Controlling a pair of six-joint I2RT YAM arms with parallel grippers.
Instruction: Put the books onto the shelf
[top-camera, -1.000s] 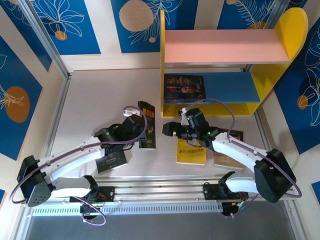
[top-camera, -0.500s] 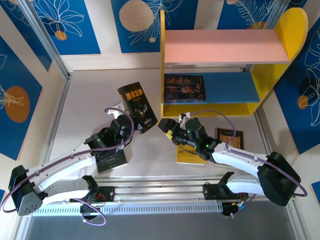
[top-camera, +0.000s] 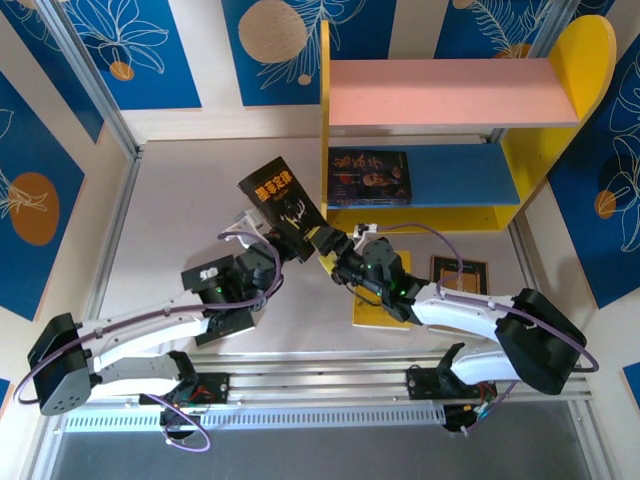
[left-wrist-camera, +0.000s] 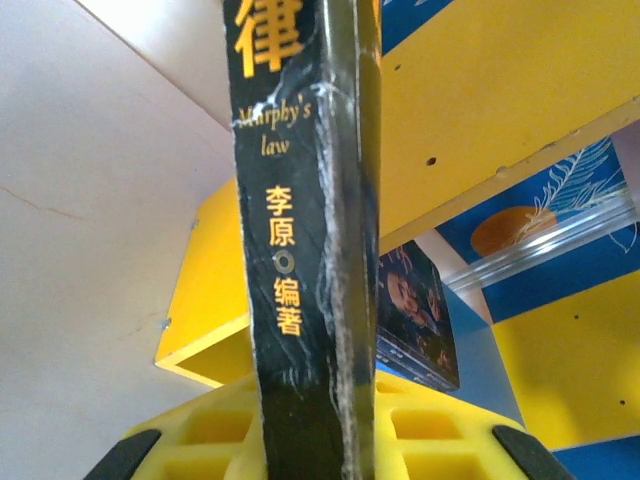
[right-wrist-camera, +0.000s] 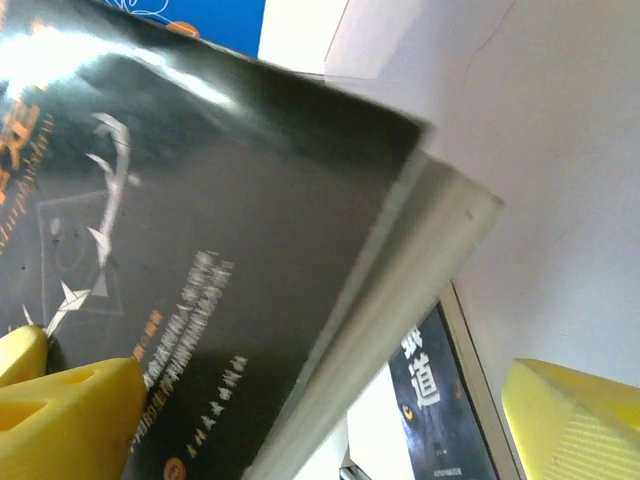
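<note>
The black Murphy's law paperback (top-camera: 284, 207) is held tilted above the table (top-camera: 180, 200) beside the shelf (top-camera: 450, 92) — pinched by the left gripper (left-wrist-camera: 318, 448), the right gripper (right-wrist-camera: 320, 415) spread around its corner — and could be dropped if released too early.

Viewing white tabletop (top-camera: 190, 200) from above. Seeing blue leaf-print wall panels (top-camera: 130, 50) standing behind, at both sides. Noting metal rail (top-camera: 320, 385) running along near edge.
</note>
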